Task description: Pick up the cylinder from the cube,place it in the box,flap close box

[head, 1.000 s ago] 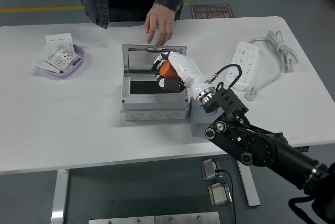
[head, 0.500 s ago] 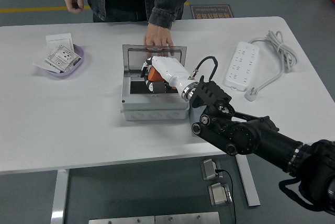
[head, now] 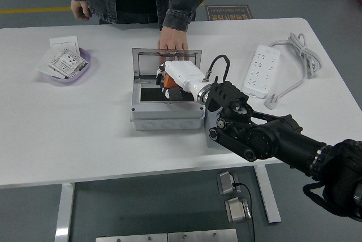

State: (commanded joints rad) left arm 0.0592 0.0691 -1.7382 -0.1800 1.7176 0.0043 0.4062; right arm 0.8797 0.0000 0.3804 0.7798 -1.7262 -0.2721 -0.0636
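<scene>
A grey box (head: 167, 119) stands mid-table with its clear lid (head: 148, 63) raised at the back. My right hand (head: 169, 82) reaches into the box from the right, fingers curled on the orange cylinder (head: 167, 82), which sits low inside over the dark floor. The grey cube (head: 211, 130) is mostly hidden behind my right forearm, just right of the box. A person's hand (head: 172, 43) is behind the raised lid. My left arm does not show.
A purple dish (head: 82, 57) with white printed packets sits at the far left. A white power strip (head: 260, 77) with its cable (head: 302, 55) lies at the right. The person stands at the table's far side.
My right hand has carried the cylinder left and down into the box. The person's hand has moved down behind the lid.
</scene>
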